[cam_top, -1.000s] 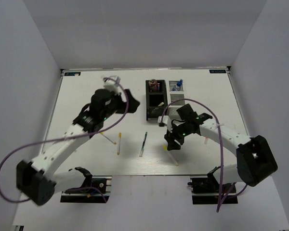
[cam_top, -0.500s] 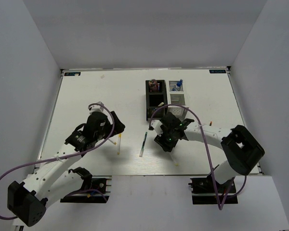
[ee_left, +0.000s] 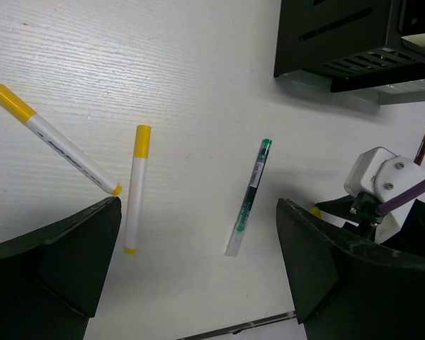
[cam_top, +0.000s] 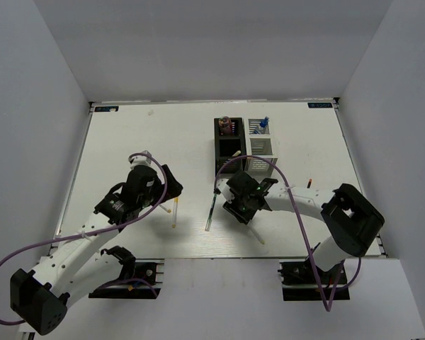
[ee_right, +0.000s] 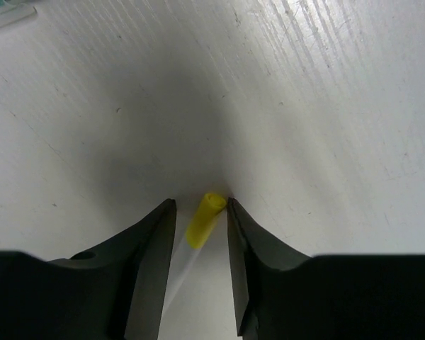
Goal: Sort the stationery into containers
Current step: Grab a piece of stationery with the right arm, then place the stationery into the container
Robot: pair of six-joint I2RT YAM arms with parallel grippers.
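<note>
My right gripper (cam_top: pixel 241 207) is low on the table with its jaws narrowly open astride the yellow end of a thin white pen (ee_right: pixel 204 219); the right finger touches it and the left stands just off. The pen's tail shows in the top view (cam_top: pixel 258 235). My left gripper (ee_left: pixel 198 273) is wide open and empty above two more yellow-ended white pens (ee_left: pixel 57 142) (ee_left: pixel 136 188) and a dark green pen (ee_left: pixel 249 195). The black holder (cam_top: pixel 229 149) holds a pink tube (cam_top: pixel 227 125). The white holder (cam_top: pixel 261 145) holds a blue-capped bottle (cam_top: pixel 264 125).
A red pen (cam_top: pixel 309 183) lies behind the right forearm. The holders stand side by side at the table's back middle. The dark pen (cam_top: pixel 210 211) lies just left of the right gripper. The table's front edge (cam_top: pixel 212 258) is near.
The left arm has swung from the back toward the front, over the pens, then stopped. The right gripper has shifted left and settled round the pen's yellow end.
</note>
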